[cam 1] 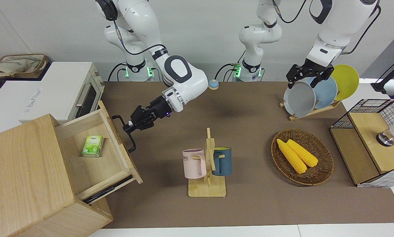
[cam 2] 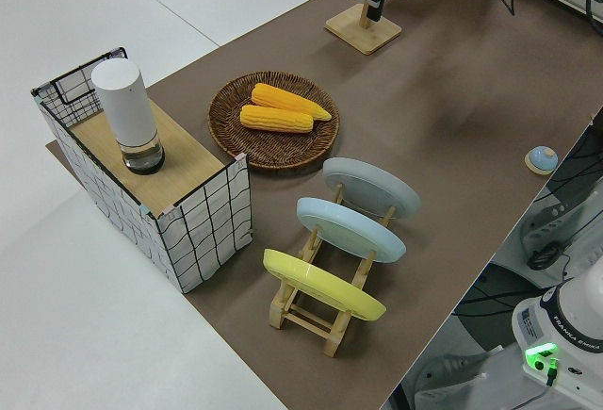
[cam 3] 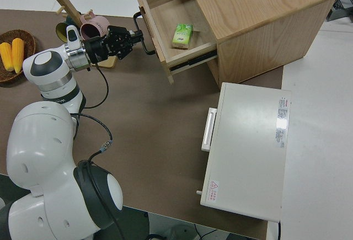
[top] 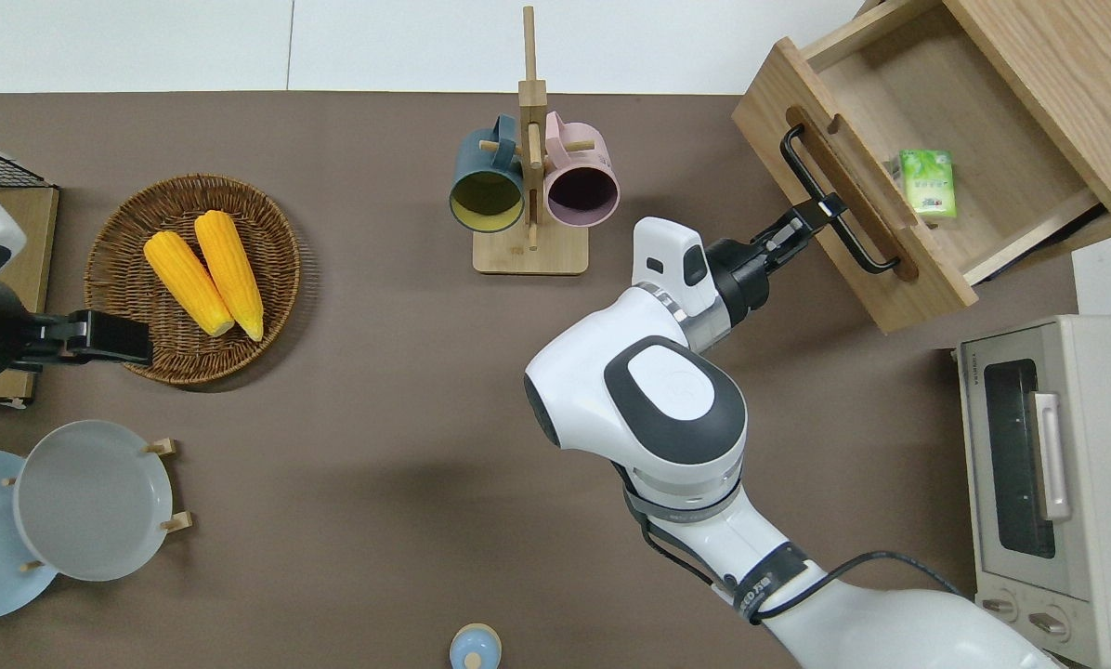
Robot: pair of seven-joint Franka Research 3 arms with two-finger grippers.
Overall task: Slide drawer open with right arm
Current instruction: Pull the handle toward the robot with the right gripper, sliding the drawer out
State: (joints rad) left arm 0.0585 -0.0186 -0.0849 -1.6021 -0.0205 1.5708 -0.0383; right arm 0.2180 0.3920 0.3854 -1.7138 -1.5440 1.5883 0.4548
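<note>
The drawer (top: 927,177) stands pulled well out of the cabinet (cam 1: 22,177), its front reaching over the brown table (top: 379,390). The right gripper (top: 814,212) is clamped on the black handle (top: 834,212), filling the gap between bar and drawer front at mid-length. At roughly 9 o'clock from the handle in the overhead view the mug rack (top: 529,186) stands near; bare table lies between. A green box (top: 927,171) seems the only item inside the drawer. At 5 o'clock, the toaster oven (top: 1057,483) closes that end. The left arm is parked.
</note>
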